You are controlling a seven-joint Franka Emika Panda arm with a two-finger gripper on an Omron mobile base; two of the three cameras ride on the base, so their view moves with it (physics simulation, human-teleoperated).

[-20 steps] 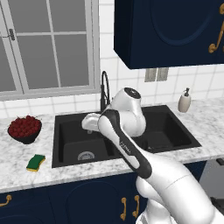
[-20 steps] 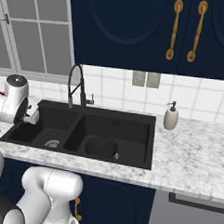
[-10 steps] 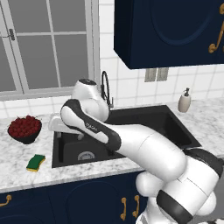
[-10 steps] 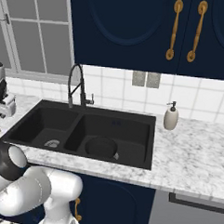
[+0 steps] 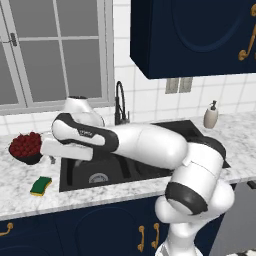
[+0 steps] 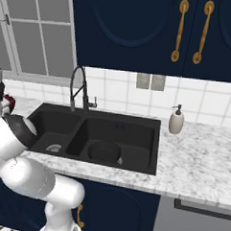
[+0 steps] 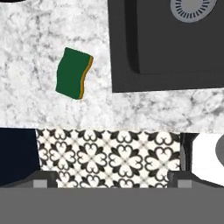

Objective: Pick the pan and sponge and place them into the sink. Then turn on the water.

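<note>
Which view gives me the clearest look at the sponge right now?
The hand view: the sponge lies unobstructed on the marble counter, green side up, left of the sink. The left base view shows it small, near the counter's front edge.

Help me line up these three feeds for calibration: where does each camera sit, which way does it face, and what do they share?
Left base view: behind the arm's left, facing the sink, the sponge and the fruit bowl; the white arm sweeps leftward.
Right base view: behind the arm's right, facing the sink with the pan in its right basin; arm at lower left.
Hand view: looking straight down on the sponge, counter edge and patterned floor; open pincer tips at bottom.
Shared: the sink, everywhere.
</note>
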